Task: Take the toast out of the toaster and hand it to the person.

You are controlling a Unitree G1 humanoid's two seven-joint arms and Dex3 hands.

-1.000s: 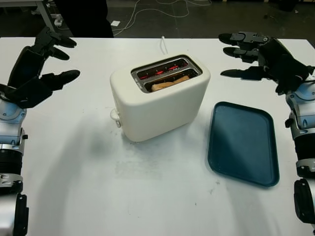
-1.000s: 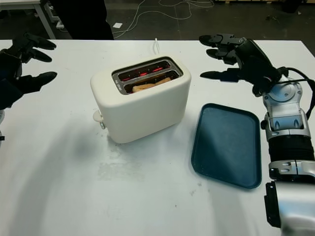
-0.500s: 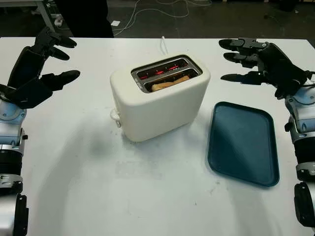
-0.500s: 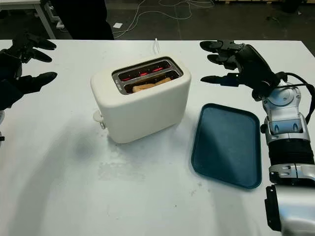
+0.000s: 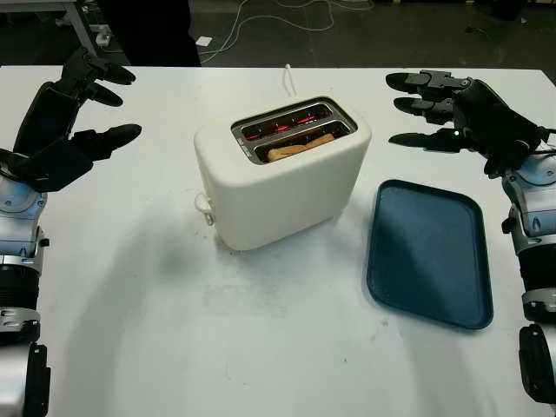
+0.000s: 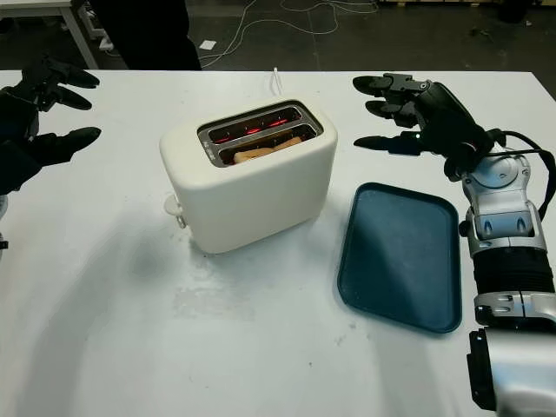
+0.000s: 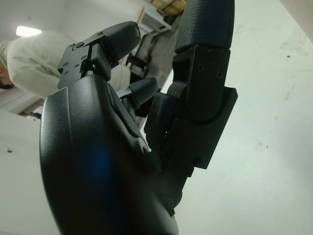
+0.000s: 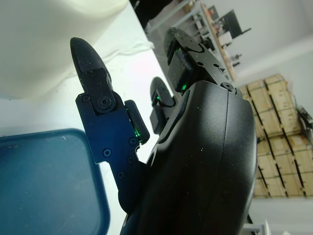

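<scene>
A cream two-slot toaster (image 5: 280,172) stands mid-table, its elements glowing red. A slice of toast (image 5: 300,147) sits low in the slot nearer me. My right hand (image 5: 434,109) is open, held above the table to the right of the toaster and beyond the tray, fingers pointing toward the toaster. My left hand (image 5: 87,104) is open, raised over the table's left side, well clear of the toaster. A person in dark clothing (image 5: 148,30) stands beyond the table's far edge at the left.
A dark teal tray (image 5: 430,252) lies flat to the right of the toaster. The toaster's white cord (image 5: 287,80) runs off the far edge. Cables lie on the dark floor behind. A person in a pale top (image 7: 29,58) appears in the left wrist view.
My right hand has lowered slightly and drifted a little toward the toaster. The left hand, toaster and toast have not moved.
</scene>
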